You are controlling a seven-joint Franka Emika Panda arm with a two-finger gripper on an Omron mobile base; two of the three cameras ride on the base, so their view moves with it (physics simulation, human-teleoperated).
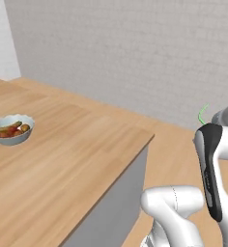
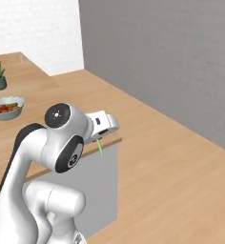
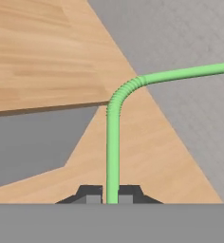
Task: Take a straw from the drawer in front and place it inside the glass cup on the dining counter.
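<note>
In the left base view the white arm point(image 1: 210, 164) rises nearest, with the bent tip of the green straw point(image 1: 202, 115) poking up behind it. A bowl of food point(image 1: 12, 129) sits on the dining counter point(image 1: 72, 144).

In the right base view the gripper point(image 2: 101, 139) hangs past the counter's corner, the straw pointing down.

In the hand view the fingers point(image 3: 91, 194) pinch the straw's lower end; its ribbed bend turns right.

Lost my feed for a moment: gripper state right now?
Gripper: closed on the green straw, held between its fingertips.
</note>
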